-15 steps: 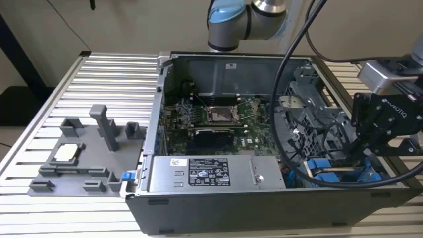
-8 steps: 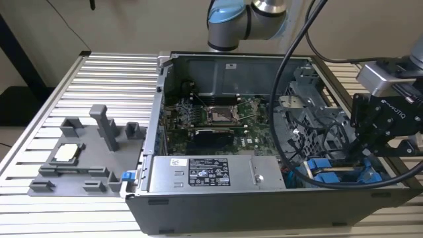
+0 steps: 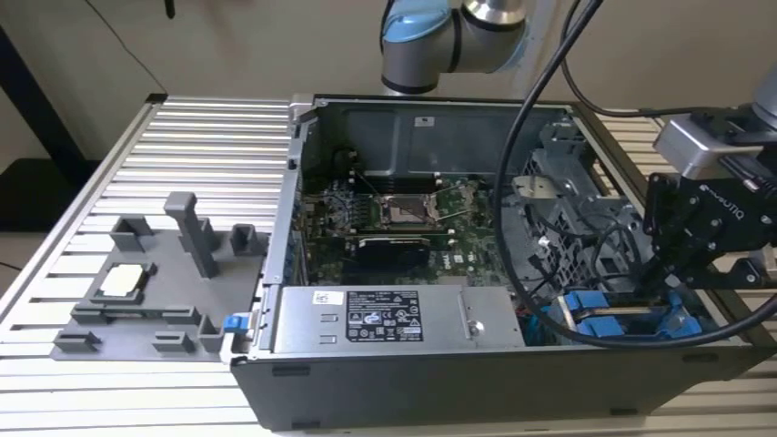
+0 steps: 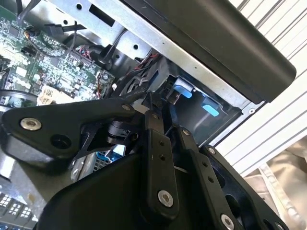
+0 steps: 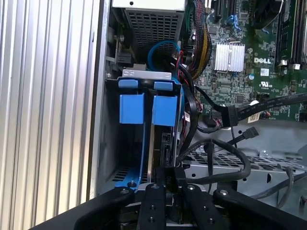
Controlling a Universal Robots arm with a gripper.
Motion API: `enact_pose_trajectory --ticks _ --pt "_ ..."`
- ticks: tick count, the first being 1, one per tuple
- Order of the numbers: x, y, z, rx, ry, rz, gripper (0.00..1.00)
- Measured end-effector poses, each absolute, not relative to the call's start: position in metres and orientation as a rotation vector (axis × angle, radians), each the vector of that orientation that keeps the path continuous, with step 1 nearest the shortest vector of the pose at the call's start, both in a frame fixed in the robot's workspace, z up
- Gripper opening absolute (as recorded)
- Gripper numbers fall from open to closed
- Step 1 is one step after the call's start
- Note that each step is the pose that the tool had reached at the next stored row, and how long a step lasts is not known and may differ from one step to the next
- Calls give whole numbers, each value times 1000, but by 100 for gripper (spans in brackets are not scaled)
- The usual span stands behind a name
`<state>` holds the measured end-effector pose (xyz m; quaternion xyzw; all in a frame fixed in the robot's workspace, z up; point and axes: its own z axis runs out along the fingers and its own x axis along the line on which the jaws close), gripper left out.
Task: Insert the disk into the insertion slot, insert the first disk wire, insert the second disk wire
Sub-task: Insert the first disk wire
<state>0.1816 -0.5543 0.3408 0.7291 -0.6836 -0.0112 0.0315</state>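
— Down in the lower right of the exterior view, is that the disk?
— Yes. Its blue frame sits in the insertion slot, the grey metal cage in the corner of the open computer case. A second blue frame stands just beside it.
— And the gripper?
— It reaches into the case, just above the disk in that frame. Whether the jaws are open or closed, I cannot tell.
— Anything near them?
— Black cables loop just beside the cage. A labelled grey box lies to the exterior view's left of it, with the circuit board higher in the frame. The case stands on a ribbed metal surface.
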Motion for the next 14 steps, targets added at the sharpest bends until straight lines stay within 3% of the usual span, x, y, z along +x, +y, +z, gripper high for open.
enact_pose_trajectory --ticks 14 --pt "182 -556 334 2216 -2139 -36 19"
